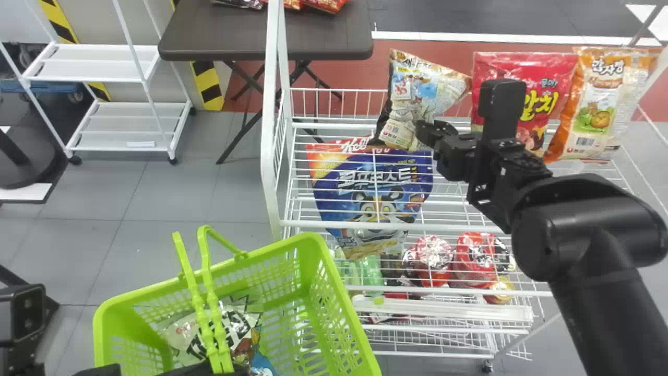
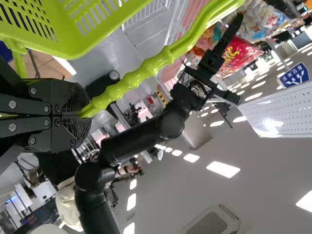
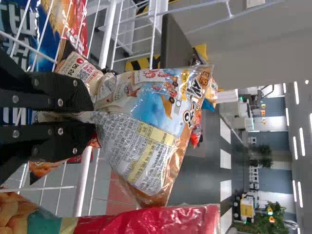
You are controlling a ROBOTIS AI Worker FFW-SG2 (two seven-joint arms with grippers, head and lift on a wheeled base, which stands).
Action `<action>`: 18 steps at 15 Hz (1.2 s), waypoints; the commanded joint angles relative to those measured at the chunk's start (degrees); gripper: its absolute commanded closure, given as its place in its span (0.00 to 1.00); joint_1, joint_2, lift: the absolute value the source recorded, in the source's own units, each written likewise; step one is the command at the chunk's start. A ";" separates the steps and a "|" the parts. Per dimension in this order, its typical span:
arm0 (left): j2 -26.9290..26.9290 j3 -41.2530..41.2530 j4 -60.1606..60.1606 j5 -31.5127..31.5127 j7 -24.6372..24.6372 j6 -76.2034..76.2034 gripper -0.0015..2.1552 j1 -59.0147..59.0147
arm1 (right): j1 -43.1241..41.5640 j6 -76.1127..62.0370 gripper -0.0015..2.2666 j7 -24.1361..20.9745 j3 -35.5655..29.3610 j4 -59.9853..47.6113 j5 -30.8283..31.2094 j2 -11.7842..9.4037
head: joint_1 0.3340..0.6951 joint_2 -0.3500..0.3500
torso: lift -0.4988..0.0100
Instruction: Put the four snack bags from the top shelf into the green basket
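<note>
Lattice-walled lime-green plastic basket point(image 1: 336, 292): my left gripper point(image 2: 80, 114) pinches its ribbed handle point(image 2: 141, 70); a white-and-black snack bag point(image 1: 241, 321) lies inside. If the hanging basket sways, a drop may miss. My right gripper point(image 3: 92, 117) nips one end of a blue-and-brown glossy bag point(image 3: 151, 112) by the white wire top shelf point(image 1: 459, 228). So narrow a grip could slip should the bag snag the rail. Red point(image 1: 548, 78) and orange point(image 1: 600, 117) bags stand beyond, the red liable to be knocked.
</note>
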 commanded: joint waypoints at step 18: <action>0.12 -0.61 -0.54 0.11 -0.66 1.06 1.00 -1.40 | 13.71 55.98 0.99 3.16 5.21 -37.14 -25.22 -0.06 | 1.00 0.97 | 0.97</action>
